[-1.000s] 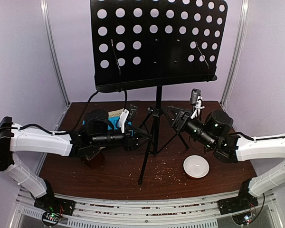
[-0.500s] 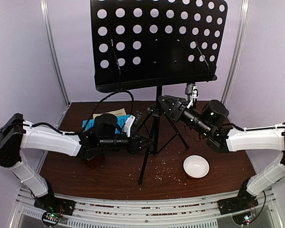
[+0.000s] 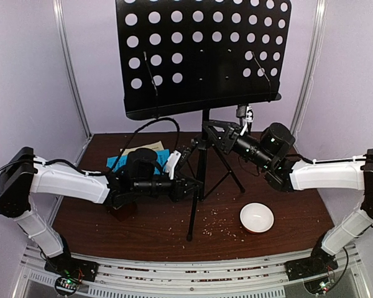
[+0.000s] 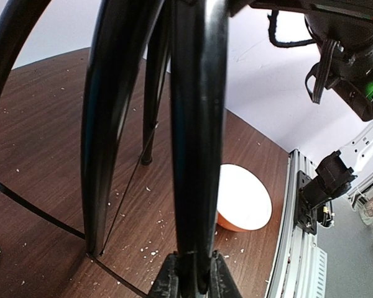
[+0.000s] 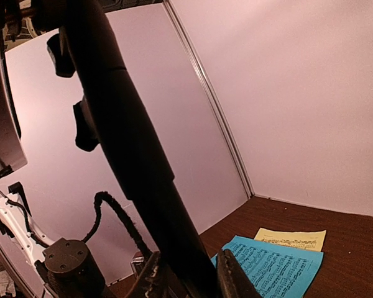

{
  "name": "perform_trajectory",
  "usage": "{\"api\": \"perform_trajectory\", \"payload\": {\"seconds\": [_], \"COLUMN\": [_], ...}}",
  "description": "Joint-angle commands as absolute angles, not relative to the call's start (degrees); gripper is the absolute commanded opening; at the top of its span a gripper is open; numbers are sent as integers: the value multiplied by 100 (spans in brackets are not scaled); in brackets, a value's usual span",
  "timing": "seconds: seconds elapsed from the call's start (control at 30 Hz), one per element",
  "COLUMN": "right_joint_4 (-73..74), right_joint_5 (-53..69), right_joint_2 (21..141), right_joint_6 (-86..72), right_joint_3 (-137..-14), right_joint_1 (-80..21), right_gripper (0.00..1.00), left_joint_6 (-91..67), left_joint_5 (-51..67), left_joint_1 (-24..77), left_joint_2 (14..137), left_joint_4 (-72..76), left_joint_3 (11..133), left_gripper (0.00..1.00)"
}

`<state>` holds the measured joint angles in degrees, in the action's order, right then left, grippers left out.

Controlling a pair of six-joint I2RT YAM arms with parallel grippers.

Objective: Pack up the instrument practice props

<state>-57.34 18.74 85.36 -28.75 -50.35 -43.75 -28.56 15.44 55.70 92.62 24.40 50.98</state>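
Note:
The black music stand (image 3: 202, 56) with its perforated desk stands on its tripod at the table's centre. My left gripper (image 3: 191, 185) is shut on the stand's lower pole, which shows between the fingers in the left wrist view (image 4: 196, 155). My right gripper (image 3: 209, 130) is shut on the pole just under the desk, seen in the right wrist view (image 5: 130, 143). The blue sheet (image 3: 117, 162) and yellow sheet (image 3: 147, 147) lie flat behind my left arm, and also show in the right wrist view (image 5: 275, 264). The brown metronome (image 3: 122, 212) is mostly hidden under my left arm.
A small round white bowl (image 3: 256, 217) sits right of the tripod's front leg, with crumbs (image 3: 214, 218) scattered on the brown table (image 3: 286, 230). The tripod legs spread across the centre. Purple walls enclose the back and sides.
My right gripper rose up and to the left onto the pole under the desk. My left gripper slid right onto the lower pole. The stand has shifted slightly.

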Motion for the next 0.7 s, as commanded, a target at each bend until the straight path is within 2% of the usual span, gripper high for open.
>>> {"api": "perform_trajectory", "payload": {"seconds": [0.0, 0.13, 0.67], "right_joint_4": [-6145, -6141, -6050], "right_joint_5": [2413, 2475, 2590], "right_joint_2": [8486, 8460, 8298], "right_joint_6": [-3007, -3006, -3049], "right_joint_3": [-5300, -5241, -5167], "right_joint_1": [-4422, -4428, -4435], "right_gripper": [13, 7, 5], "left_joint_6": [-2659, -2482, -1759], "left_joint_5": [1129, 919, 371], "left_joint_1": [5546, 5548, 5551], "left_joint_2": [9249, 9144, 8859], "left_joint_4": [2565, 2729, 2947], "left_joint_3": [5229, 5283, 5871], "left_gripper": [0, 0, 0]}}
